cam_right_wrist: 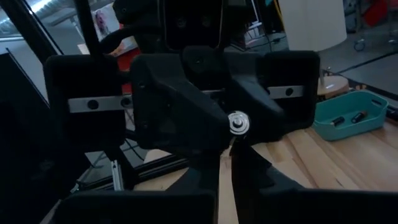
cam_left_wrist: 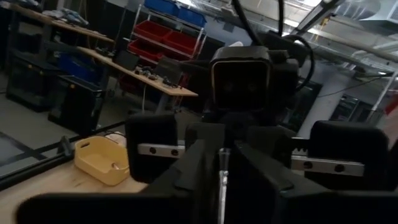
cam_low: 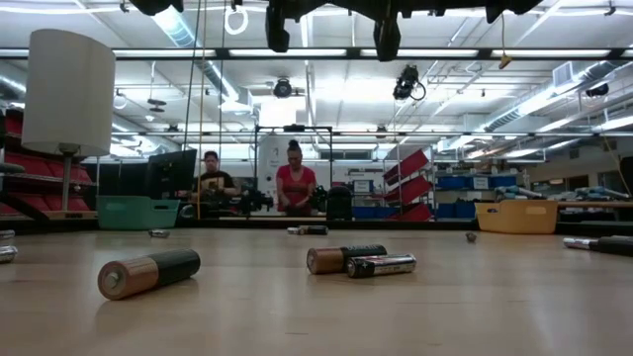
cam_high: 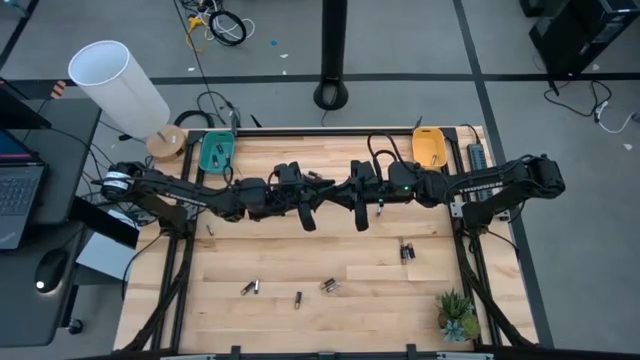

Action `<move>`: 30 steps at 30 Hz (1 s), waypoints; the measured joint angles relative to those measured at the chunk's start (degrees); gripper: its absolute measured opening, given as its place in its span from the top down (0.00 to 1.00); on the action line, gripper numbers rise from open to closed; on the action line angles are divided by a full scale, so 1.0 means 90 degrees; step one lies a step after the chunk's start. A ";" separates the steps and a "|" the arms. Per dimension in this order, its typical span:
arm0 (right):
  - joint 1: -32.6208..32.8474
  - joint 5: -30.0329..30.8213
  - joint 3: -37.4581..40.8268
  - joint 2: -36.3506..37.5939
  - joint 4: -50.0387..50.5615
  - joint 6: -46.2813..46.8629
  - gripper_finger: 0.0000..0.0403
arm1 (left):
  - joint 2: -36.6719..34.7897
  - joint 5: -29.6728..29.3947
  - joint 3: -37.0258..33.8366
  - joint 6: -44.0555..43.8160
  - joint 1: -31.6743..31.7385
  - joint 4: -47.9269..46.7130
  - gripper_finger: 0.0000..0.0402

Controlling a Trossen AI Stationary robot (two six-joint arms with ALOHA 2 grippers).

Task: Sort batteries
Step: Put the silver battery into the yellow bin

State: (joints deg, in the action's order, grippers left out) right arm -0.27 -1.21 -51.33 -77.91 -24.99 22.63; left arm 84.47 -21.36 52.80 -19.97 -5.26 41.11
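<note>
Both arms meet high over the table's far middle. My right gripper is shut on a small silvery battery. My left gripper faces it, fingers standing a little apart on either side of that battery; whether they touch it I cannot tell. More batteries lie on their sides on the table: a pair, one, a pair and a group of three. The low view shows some of them close up. The teal tray holds two batteries. My right gripper pinches the battery between its two fingers, coming level from the table's right side. Only the battery's round silvery end shows above the fingertips; the fingers hide the rest. The battery is lifted well clear of the table.
An orange tray stands at the far right corner and a teal tray at the far left. A white lamp is beyond the left corner, a small plant at the near right. Two people stand in the room behind.
</note>
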 joint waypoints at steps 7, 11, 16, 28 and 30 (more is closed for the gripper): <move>0.0033 -0.0010 -0.0011 0.0002 -0.0084 0.0017 0.95 | 0.0005 -0.0089 -0.0015 0.0175 0.0000 0.0223 0.53; 0.0031 0.0000 -0.0012 0.0007 -0.0083 0.0071 0.95 | 0.0002 -0.0164 -0.0016 0.0195 0.0000 0.0273 0.50; 0.0031 0.0008 -0.0015 0.0011 -0.0034 0.0083 0.95 | 0.0002 -0.0224 -0.0017 0.0217 0.0000 0.0296 0.50; -0.0189 0.0173 -0.0017 0.0409 0.0802 0.0276 0.95 | -0.0034 -0.0351 -0.0017 0.0502 0.0000 0.0317 0.50; -0.0262 0.0251 -0.0017 0.0559 0.1129 0.0182 0.95 | -0.0068 -0.0444 -0.0017 0.0538 0.0001 0.0286 0.50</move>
State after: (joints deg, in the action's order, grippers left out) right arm -2.63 1.05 -51.48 -72.88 -14.82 24.27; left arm 83.85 -25.35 52.64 -15.12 -5.25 43.68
